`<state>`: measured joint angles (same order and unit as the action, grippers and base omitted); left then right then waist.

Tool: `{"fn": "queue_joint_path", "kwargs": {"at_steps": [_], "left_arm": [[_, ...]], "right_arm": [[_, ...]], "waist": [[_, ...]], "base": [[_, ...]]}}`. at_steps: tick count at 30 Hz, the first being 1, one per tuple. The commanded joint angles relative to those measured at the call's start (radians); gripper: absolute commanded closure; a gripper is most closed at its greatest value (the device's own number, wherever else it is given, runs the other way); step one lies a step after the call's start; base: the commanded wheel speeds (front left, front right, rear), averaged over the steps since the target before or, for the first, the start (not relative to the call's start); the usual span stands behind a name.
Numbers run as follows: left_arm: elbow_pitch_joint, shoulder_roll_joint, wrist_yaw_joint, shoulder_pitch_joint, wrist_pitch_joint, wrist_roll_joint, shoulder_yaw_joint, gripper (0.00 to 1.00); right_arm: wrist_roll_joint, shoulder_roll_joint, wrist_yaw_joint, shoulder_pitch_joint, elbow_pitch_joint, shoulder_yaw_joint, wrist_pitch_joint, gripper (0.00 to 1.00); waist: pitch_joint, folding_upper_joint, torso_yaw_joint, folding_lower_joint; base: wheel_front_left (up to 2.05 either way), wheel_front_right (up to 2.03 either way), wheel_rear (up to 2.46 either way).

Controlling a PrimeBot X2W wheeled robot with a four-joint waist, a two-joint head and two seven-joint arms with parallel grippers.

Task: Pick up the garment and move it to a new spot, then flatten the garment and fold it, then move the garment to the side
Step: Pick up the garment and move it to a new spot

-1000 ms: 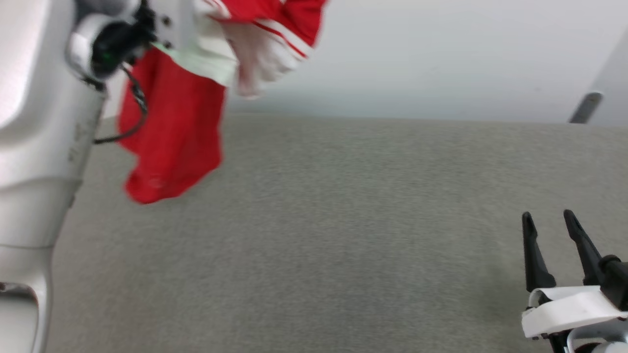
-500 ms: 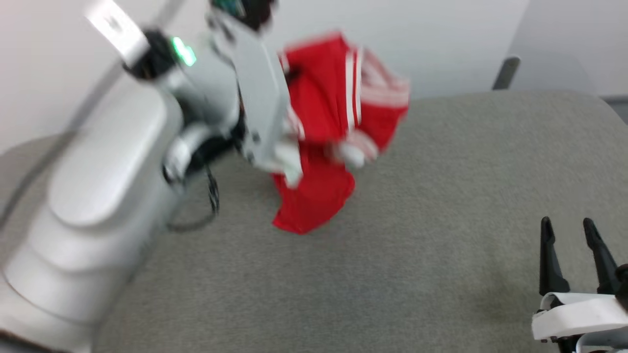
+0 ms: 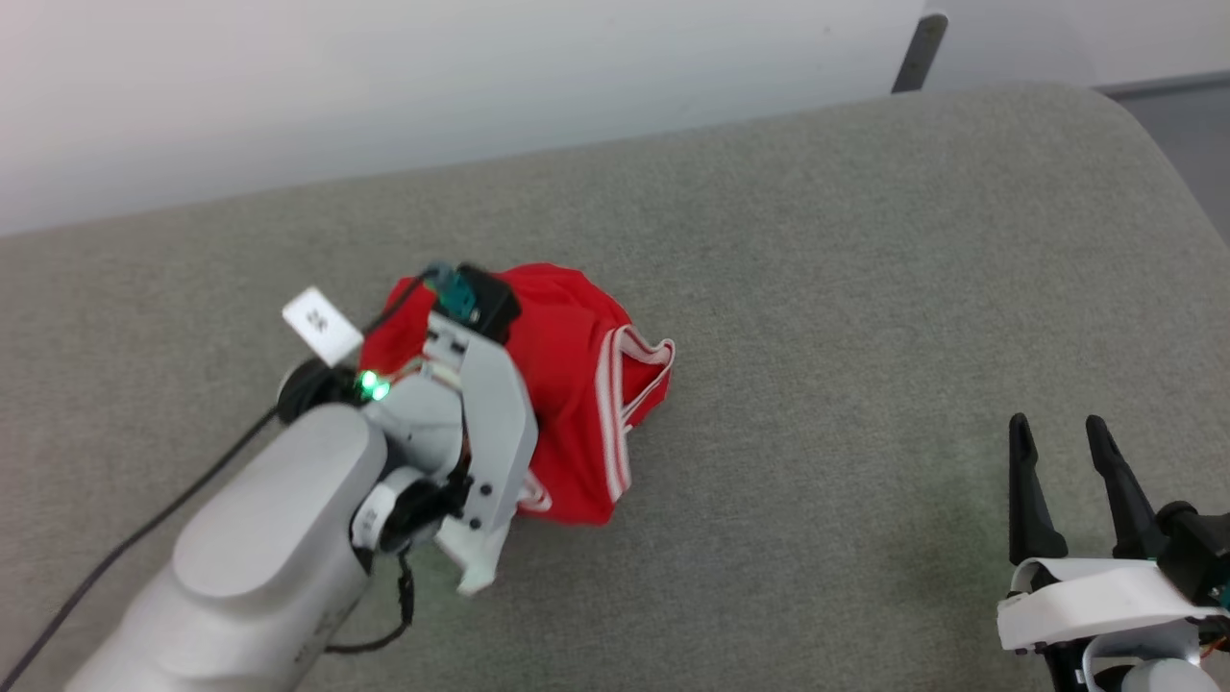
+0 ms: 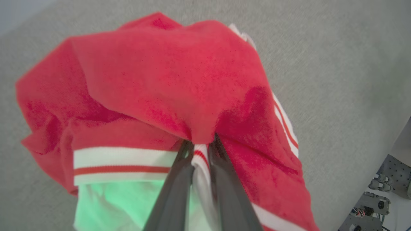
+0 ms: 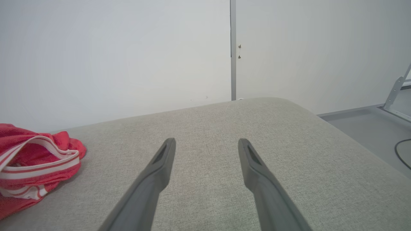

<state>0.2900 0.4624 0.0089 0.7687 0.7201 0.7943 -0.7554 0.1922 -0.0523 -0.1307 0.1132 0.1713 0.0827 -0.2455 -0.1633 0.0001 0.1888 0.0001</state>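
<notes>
The garment (image 3: 577,404), a red shirt with white-and-red striped trim, lies bunched on the grey padded table (image 3: 817,288), left of centre in the head view. My left arm reaches over it. In the left wrist view my left gripper (image 4: 200,144) is shut on a fold of the garment (image 4: 167,83), its fingers pinching the striped trim. My right gripper (image 3: 1057,442) hovers open at the table's lower right, nothing between its fingers; it stands apart from the cloth. The right wrist view shows my right gripper (image 5: 207,144) and the garment (image 5: 35,160) at the far left.
A pale wall (image 3: 432,77) runs behind the table's far edge. The table's rounded right corner (image 3: 1153,144) drops to grey floor. A black cable (image 3: 115,553) trails from my left arm. Bare grey surface spreads between the garment and my right gripper.
The garment hung in the air from my left gripper; now it rests in a heap on the table with the gripper still shut on it. The head camera has shifted.
</notes>
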Motion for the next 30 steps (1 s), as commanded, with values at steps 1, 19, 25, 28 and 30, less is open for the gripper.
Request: {"fn": "queue_joint_path", "kwargs": {"at_steps": [1,19,25,28,30], "left_arm": [[0.022,0.005,0.008,-0.020,-0.007,0.000,-0.004,1.00],[0.238,-0.067,-0.081,0.006,-0.042,0.009,-0.057,0.00],[0.185,-0.067,-0.088,0.005,-0.061,0.028,-0.044,0.00],[0.146,-0.053,-0.085,-0.014,-0.079,0.033,-0.033,0.00],[0.114,-0.042,-0.085,-0.025,-0.103,0.032,-0.027,0.00]], "right_arm": [[0.010,0.003,0.000,0.015,0.011,-0.008,-0.007,0.00],[-0.028,0.003,0.000,0.031,0.056,-0.027,-0.018,0.00],[-0.042,-0.003,0.000,-0.004,0.044,-0.017,-0.010,0.00],[-0.046,-0.011,0.000,-0.023,0.032,-0.014,-0.002,0.00],[-0.048,-0.015,0.000,-0.035,0.021,-0.010,0.005,0.00]], "waist": [[-0.022,-0.0001,0.018,-0.0001],[0.045,-0.0001,-0.045,-0.0001],[0.122,-0.0001,-0.089,-0.0001],[0.160,-0.0001,-0.109,-0.0001],[0.179,-0.0001,-0.123,-0.0001]], "base": [[0.00,0.00,0.00],[0.00,0.00,0.00],[0.00,0.00,0.00],[0.00,0.00,0.00],[0.00,0.00,0.00]]}}
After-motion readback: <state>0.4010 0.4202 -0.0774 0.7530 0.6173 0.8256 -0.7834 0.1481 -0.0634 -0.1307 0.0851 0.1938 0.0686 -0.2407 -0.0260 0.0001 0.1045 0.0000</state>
